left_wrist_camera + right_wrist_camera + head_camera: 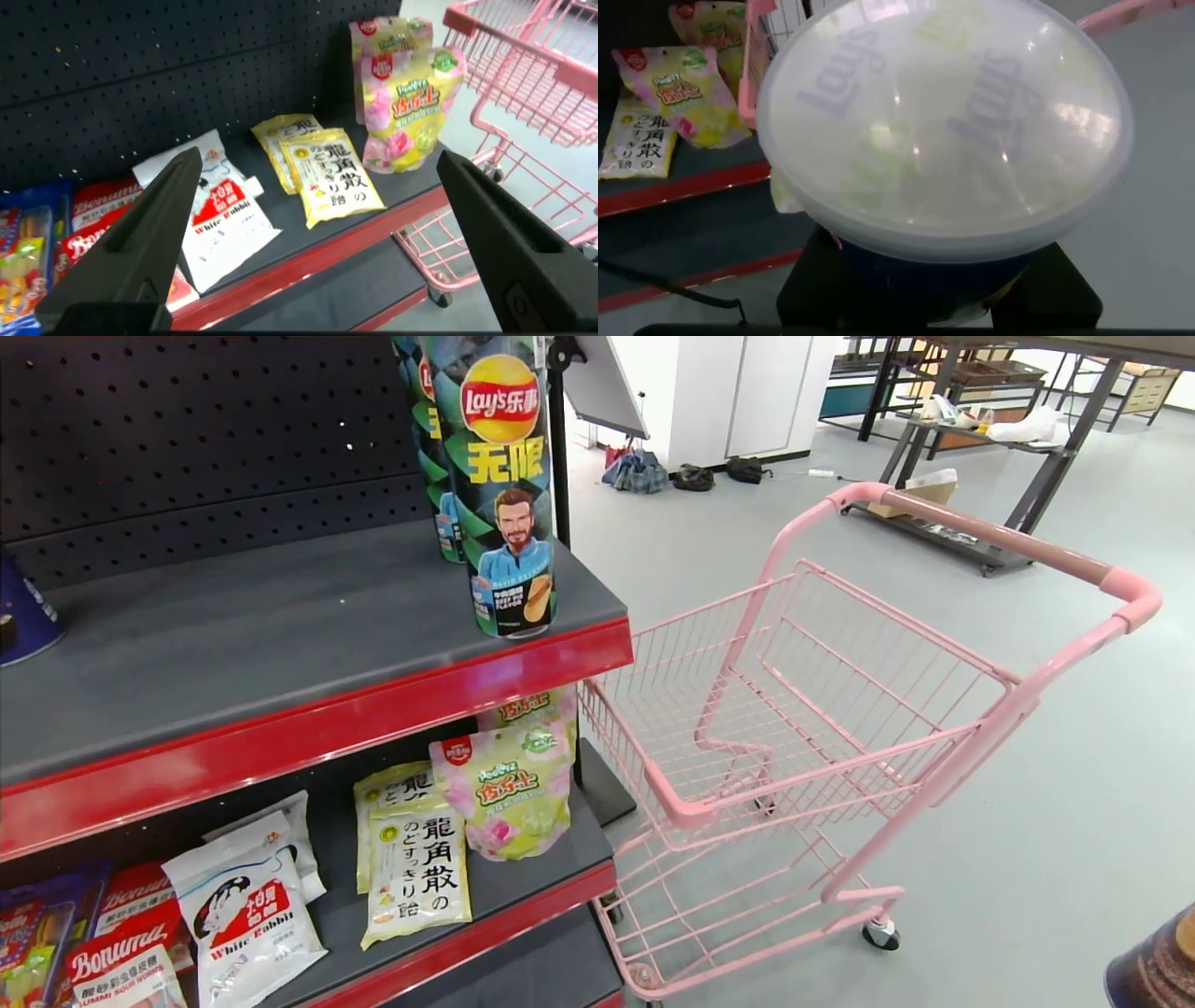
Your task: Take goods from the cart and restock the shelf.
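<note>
Closest of all was the pale plastic lid of the chip can (943, 121), clenched in the right tool (938, 303), whose dark jaws pressed its body from both sides. Farthest left, the left tool (318, 159) hung before the lower shelf (411, 191), spread wide and grasping nothing, facing a white bag (220, 219), yellow packets (327, 173) and a green pouch (411, 117). Higher, other chip cans (504, 485) stood upright at the right end of the upper shelf (280, 616). Right of that stood the pink cart (943, 518), and nearer, to its right, the held can hung low over the floor. The step looked like carrying to the shelf. Next, the can would need raising over the red lip and setting upright beside the matching blue can at the left of the upper shelf without knocking it.
</note>
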`<state>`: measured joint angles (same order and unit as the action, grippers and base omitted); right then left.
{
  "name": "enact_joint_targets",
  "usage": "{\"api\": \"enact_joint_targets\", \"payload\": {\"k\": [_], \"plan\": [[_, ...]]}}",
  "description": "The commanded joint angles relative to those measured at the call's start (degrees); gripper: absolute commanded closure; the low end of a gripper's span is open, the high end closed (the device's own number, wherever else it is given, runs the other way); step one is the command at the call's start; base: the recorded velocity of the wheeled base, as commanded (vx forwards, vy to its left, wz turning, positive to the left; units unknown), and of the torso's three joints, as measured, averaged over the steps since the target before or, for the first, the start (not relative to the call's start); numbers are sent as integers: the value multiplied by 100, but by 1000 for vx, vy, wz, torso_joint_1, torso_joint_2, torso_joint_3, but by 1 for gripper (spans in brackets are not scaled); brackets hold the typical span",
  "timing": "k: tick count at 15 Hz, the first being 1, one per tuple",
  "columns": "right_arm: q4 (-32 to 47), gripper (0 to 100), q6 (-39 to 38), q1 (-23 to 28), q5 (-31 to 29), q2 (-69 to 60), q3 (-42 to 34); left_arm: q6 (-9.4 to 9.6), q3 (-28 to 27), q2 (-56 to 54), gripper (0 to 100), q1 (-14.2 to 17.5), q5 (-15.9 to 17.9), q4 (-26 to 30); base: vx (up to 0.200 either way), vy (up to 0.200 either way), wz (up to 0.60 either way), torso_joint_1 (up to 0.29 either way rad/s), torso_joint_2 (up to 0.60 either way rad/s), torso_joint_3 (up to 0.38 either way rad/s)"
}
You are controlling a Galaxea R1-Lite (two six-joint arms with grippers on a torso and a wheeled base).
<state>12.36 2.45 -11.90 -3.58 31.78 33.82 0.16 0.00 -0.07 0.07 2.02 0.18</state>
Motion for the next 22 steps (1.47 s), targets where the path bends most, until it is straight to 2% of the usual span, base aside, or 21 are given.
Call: {"api": "enact_joint_targets", "payload": {"k": [1,14,18,22], "plan": [[-14,100,1,-6,7,12,-7,-7,0,7,0,1,0,-1,0,0,0,129,-486,-354],[-50,100,-17,-6,139,373,11,-7,0,7,0,1,0,-1,0,0,0,183,-544,-364],[-50,100,1,-6,130,425,11,-7,0,7,0,1,0,-1,0,0,0,162,-404,-238],[-41,100,10,21,95,469,-24,-7,0,7,0,1,0,-1,0,0,150,16,-33,-22]]}}
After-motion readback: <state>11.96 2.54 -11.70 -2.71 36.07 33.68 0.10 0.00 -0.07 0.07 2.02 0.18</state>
